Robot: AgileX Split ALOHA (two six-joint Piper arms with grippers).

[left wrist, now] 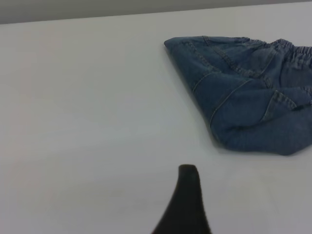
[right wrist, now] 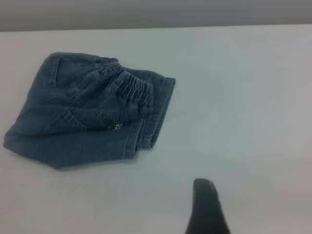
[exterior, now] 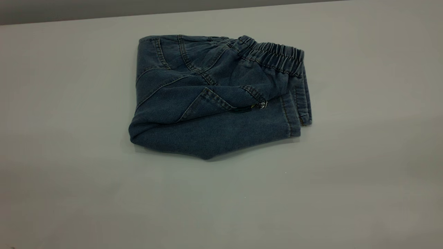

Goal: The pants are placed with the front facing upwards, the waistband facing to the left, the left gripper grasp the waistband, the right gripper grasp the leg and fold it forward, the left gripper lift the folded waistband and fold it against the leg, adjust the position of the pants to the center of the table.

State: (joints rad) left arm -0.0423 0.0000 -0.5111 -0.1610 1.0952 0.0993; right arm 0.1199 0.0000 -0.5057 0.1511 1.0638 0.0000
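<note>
You have the pants (exterior: 214, 100) lying folded into a compact bundle on the table (exterior: 69, 173), a little above the middle of the exterior view, toward twelve o'clock from the centre. The waistband (exterior: 277, 57) has been brought over and now lies along the bundle's upper right edge, at about two o'clock on the pile, resting on top of the leg (exterior: 221, 133), whose flat stitched hem shows at the right end, near three o'clock. A pocket corner with stitched seams sits on top near the middle of the bundle. The fold edge runs down the nine o'clock side. Neither arm appears in the exterior view. In the left wrist view, only one black fingertip of the left gripper (left wrist: 187, 195) shows, above bare tabletop and well apart from the denim; you cannot tell how wide its jaw stands, and it has nothing in it. The right gripper (right wrist: 207, 204) likewise shows a single dark fingertip clear of the cloth, its opening impossible to judge.
</note>
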